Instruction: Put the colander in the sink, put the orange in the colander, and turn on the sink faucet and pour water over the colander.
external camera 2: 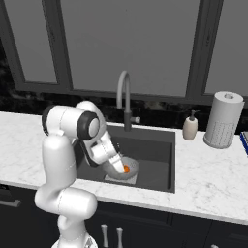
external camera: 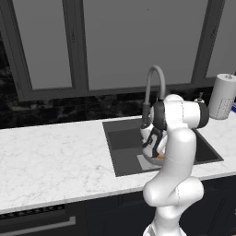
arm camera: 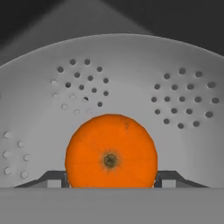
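One orange [arm camera: 111,151] sits pinched in my tool [arm camera: 111,180], low inside the colander [arm camera: 39,100]; I should part the fingers gently, then lift straight up.

Colander [arm camera: 131,83] — matt perforated metal; orange [arm camera: 111,151] — smooth, faintly dimpled.

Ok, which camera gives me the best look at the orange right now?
The hand view: the orange sits large between the claw tips, over the colander. The right base view shows a small orange spot; the left base view, a sliver behind the arm.
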